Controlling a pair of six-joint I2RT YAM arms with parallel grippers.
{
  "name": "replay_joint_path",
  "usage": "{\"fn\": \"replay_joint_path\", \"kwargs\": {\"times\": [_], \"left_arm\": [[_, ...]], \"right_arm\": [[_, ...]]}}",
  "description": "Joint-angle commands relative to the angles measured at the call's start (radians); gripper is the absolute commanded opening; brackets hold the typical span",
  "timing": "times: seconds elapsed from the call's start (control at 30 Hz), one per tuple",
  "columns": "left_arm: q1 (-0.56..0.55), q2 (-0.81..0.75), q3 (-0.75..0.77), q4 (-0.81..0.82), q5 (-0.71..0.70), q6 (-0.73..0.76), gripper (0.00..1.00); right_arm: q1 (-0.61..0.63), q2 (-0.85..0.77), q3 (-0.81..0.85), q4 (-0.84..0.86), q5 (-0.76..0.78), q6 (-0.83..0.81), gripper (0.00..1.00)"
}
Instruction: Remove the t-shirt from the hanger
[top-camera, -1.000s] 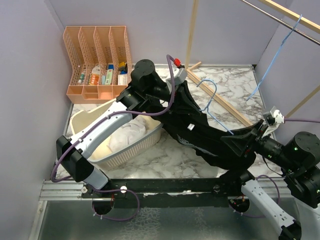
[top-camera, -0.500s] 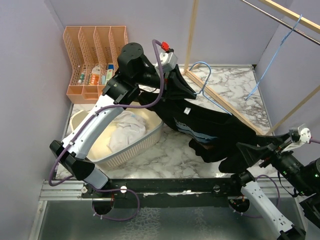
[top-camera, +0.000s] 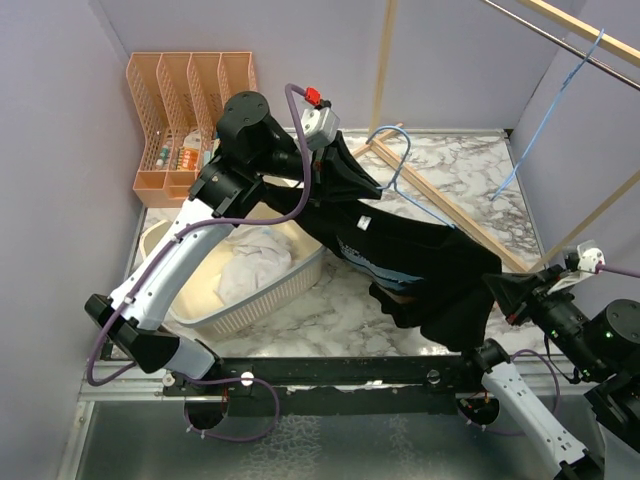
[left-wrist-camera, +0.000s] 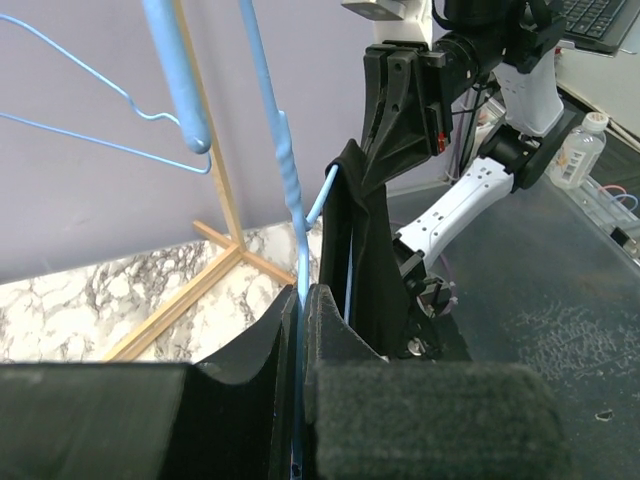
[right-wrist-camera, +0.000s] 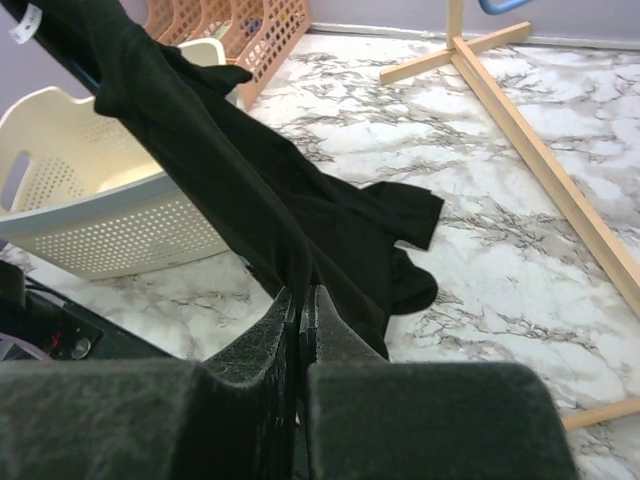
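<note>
While the left pincer (left-wrist-camera: 302, 302) pinches the blue hanger (left-wrist-camera: 289, 178), the right pincer (right-wrist-camera: 300, 300) clamps the black t-shirt (right-wrist-camera: 232, 182).

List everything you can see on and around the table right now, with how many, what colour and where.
t-shirt: one, black, stretched between both tools above the table
held hanger: one, blue wire, in the left tool at the shirt's upper end
spare hanger: one, blue wire, hooked on the rail at the right
wooden rack: one, pale wood, at the back of the table
basket: one, cream, left of the shirt
cloth: one heap, white, inside the basket
organiser: one, orange, far left corner, small items in it
table: one, white marble
left tool: one, black, shut on the held hanger
right tool: one, black, shut on the t-shirt
</note>
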Motion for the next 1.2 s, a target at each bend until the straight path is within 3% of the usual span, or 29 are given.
{"fn": "replay_joint_path", "kwargs": {"times": [0.0, 0.17, 0.4, 0.6, 0.83, 1.07, 1.1, 1.17], "left_arm": [[0.022, -0.064, -0.008, 0.028, -0.066, 0.022, 0.0], [0.055, -0.092, -0.006, 0.01, -0.159, 0.057, 0.0], [0.131, -0.13, 0.026, -0.019, -0.267, 0.094, 0.0], [0.164, -0.147, -0.004, 0.052, -0.26, 0.042, 0.0], [0.157, -0.051, -0.048, 0.322, -0.14, -0.242, 0.0], [0.107, 0.033, -0.018, 0.383, -0.12, -0.284, 0.0], [0.1, 0.048, 0.0, 0.376, -0.109, -0.283, 0.0], [0.08, 0.084, 0.049, 0.331, -0.096, -0.258, 0.0]], "right_arm": [[0.004, 0.011, -0.014, -0.056, 0.249, 0.069, 0.01], [0.022, 0.047, 0.003, -0.149, 0.452, 0.214, 0.01], [0.053, 0.055, -0.022, -0.227, 0.544, 0.338, 0.01], [0.09, 0.051, -0.028, -0.27, 0.576, 0.394, 0.01], [0.096, 0.035, -0.019, -0.199, 0.523, 0.346, 0.01], [0.097, 0.048, 0.093, -0.21, 0.555, 0.301, 0.02], [0.096, 0.055, 0.101, -0.201, 0.533, 0.277, 0.07], [0.097, 0.068, 0.115, -0.185, 0.471, 0.235, 0.3]]}}
